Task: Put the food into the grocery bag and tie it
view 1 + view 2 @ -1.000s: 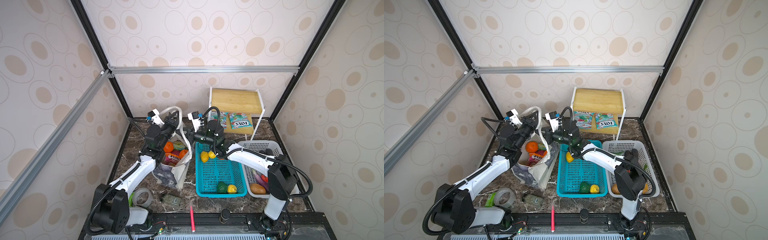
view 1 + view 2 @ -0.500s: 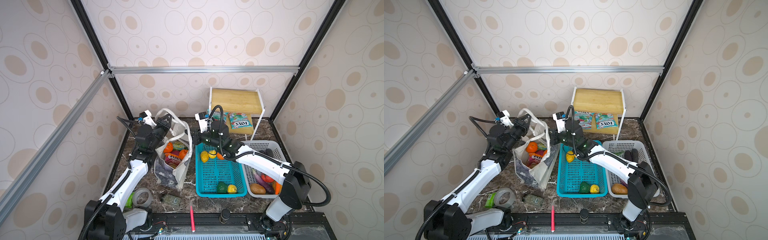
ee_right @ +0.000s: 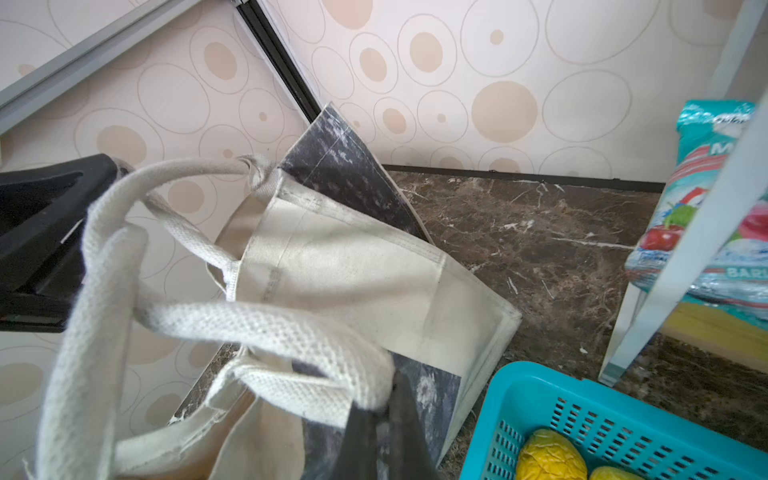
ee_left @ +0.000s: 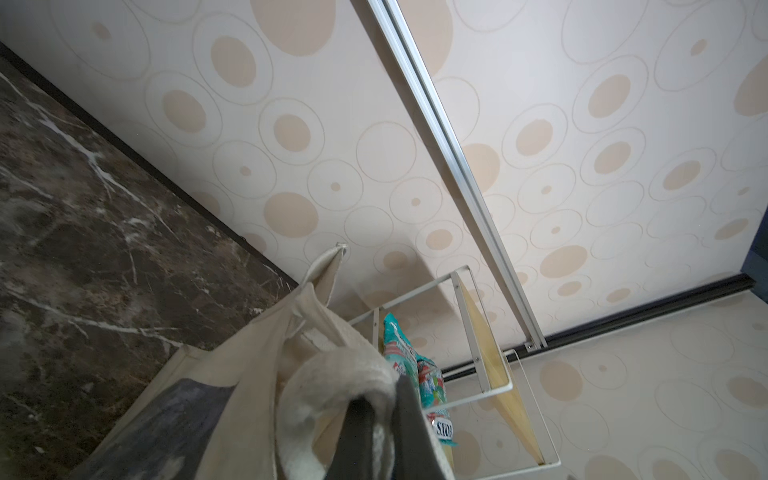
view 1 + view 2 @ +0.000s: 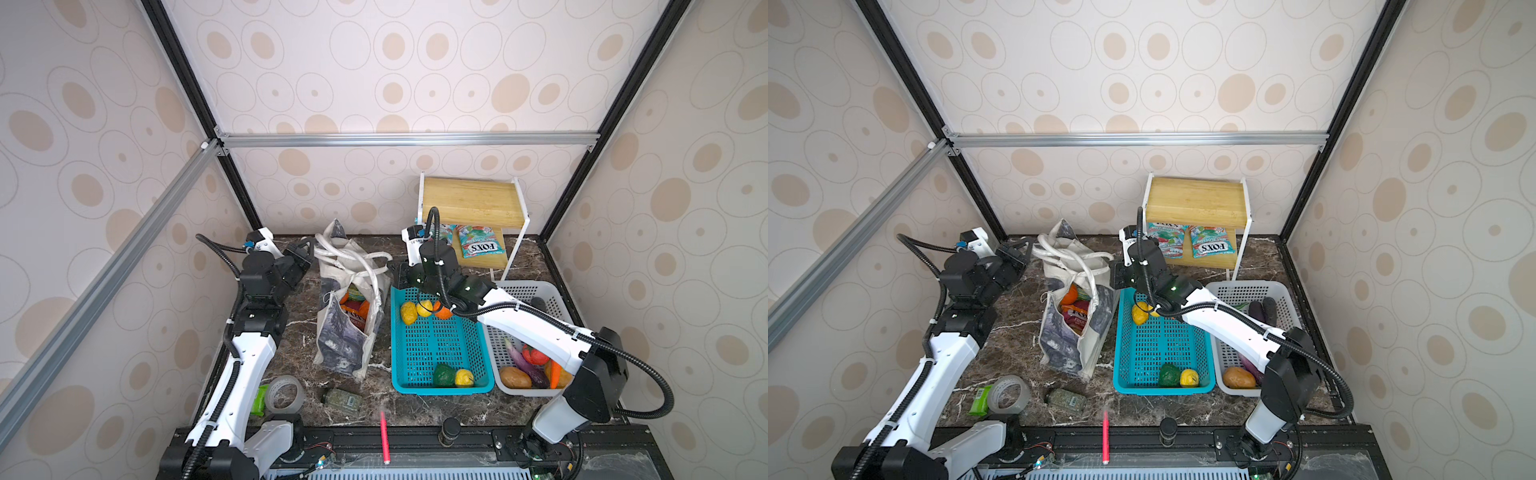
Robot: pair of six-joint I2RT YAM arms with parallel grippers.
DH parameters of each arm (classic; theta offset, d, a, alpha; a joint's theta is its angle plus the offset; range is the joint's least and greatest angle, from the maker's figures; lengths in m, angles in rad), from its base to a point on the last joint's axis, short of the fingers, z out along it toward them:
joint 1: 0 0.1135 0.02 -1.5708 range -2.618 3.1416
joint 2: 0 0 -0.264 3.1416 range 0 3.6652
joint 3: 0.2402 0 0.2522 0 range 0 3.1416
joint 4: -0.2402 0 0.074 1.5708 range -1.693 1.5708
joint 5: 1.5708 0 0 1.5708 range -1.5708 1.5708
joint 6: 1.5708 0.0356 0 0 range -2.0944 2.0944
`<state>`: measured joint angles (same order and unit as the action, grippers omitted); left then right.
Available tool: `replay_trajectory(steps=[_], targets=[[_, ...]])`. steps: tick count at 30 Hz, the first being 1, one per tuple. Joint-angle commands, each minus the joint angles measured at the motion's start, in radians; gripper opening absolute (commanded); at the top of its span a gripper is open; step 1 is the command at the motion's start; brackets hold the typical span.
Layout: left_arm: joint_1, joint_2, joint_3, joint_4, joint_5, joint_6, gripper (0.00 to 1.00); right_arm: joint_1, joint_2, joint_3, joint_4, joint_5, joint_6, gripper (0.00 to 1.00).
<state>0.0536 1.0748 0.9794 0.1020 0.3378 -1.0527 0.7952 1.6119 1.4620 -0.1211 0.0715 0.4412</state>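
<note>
Pale woven handles (image 5: 347,259) drawn apart

Our left claw (image 5: 308,249) and right claw (image 5: 394,269), close together a second ago, now flank the off-white canvas grocery bag (image 5: 343,345) on the dark marble tabletop (image 5: 299,332), each clamped on one handle. We judge the knot is tightening; toy food (image 5: 353,305) sits inside.

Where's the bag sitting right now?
In both top views the bag stands left of centre on the table, just left of the teal basket.
</note>
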Motion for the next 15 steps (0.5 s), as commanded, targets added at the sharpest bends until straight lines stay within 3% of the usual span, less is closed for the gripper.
replay_trajectory(steps=[1, 8, 13, 15], targets=[[0.11, 0.006, 0.127, 0.017, -0.034, 0.065, 0.0, -0.015, -0.017, 0.085, -0.106, 0.172, -0.07, 0.0], [0.237, 0.091, 0.247, 0.024, -0.08, 0.052, 0.0, 0.039, 0.05, 0.228, -0.2, 0.365, -0.265, 0.0], [0.266, 0.071, 0.165, 0.066, -0.161, 0.042, 0.0, 0.028, 0.141, 0.311, -0.359, 0.554, -0.271, 0.0], [0.279, 0.061, 0.113, 0.091, -0.183, 0.032, 0.0, 0.026, 0.13, 0.248, -0.318, 0.547, -0.272, 0.0]])
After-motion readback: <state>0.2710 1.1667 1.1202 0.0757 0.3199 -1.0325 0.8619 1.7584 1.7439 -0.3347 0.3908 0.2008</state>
